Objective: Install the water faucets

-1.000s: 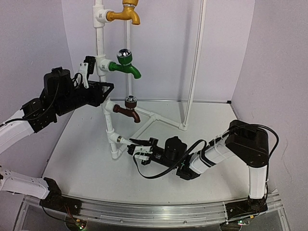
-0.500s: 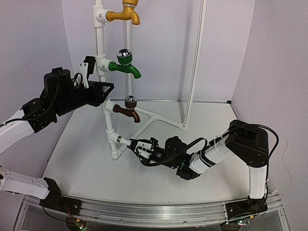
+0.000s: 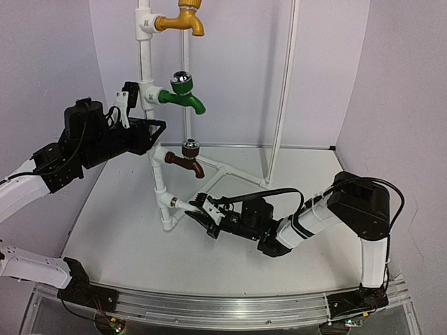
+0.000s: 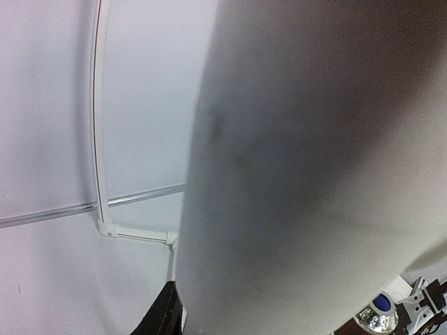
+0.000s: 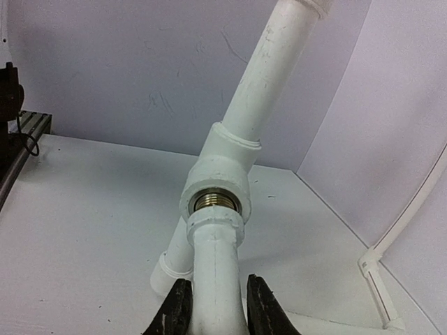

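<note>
My right gripper (image 3: 202, 213) is shut on the white faucet (image 3: 187, 206) and holds it level, low over the table. In the right wrist view the faucet's body (image 5: 215, 258) sits between my fingers (image 5: 176, 310). Its collar end meets the brass-threaded socket (image 5: 216, 202) of the lowest T-fitting (image 5: 218, 171) on the upright white pipe (image 3: 145, 63). My left gripper (image 3: 128, 101) is at that pipe beside the green faucet (image 3: 183, 96). The pipe (image 4: 314, 174) fills the left wrist view as a blur, one black finger (image 4: 164, 317) against it. Yellow (image 3: 183, 19) and brown (image 3: 187, 159) faucets sit on the pipe.
A thin white tube frame (image 3: 283, 91) stands behind the pipe, with floor rails (image 3: 237, 173) running to the back right. Purple walls close in the left, back and right. The aluminium rail (image 3: 209, 310) runs along the near edge.
My right gripper has stayed in place with the white faucet and rolled about its wrist. The faucet's end still meets the lowest fitting. The left arm has not moved.
</note>
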